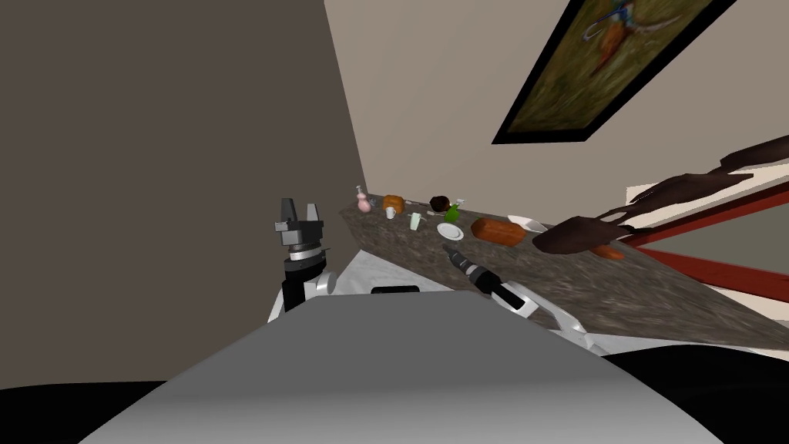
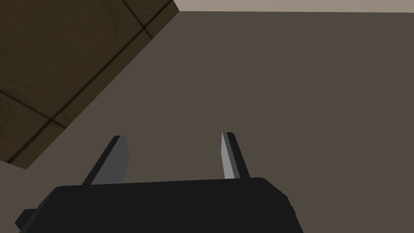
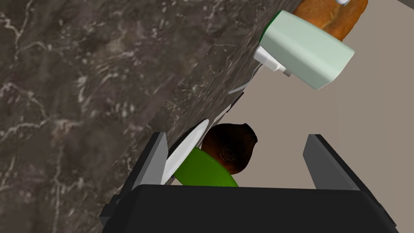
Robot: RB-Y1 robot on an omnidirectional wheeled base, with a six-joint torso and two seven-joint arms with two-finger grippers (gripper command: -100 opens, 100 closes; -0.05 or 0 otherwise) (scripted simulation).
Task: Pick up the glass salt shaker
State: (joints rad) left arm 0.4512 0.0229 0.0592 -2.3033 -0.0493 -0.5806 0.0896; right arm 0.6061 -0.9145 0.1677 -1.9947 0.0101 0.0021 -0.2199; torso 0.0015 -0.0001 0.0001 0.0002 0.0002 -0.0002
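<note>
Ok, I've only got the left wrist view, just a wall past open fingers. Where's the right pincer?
Observer: The right pincer is low over a dark marbled counter, near a white plate.
Operator: Open or shut?
Observer: Open, with a green bottle just ahead of its fingers.
Operator: What else is up there?
Observer: A pale green cup stands beyond the plate, and a pink bottle at the far end.

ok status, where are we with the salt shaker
left gripper open, up by the wall. right gripper open, pale green shaker ahead, untouched. green bottle, white plate nearer, may block.
</note>
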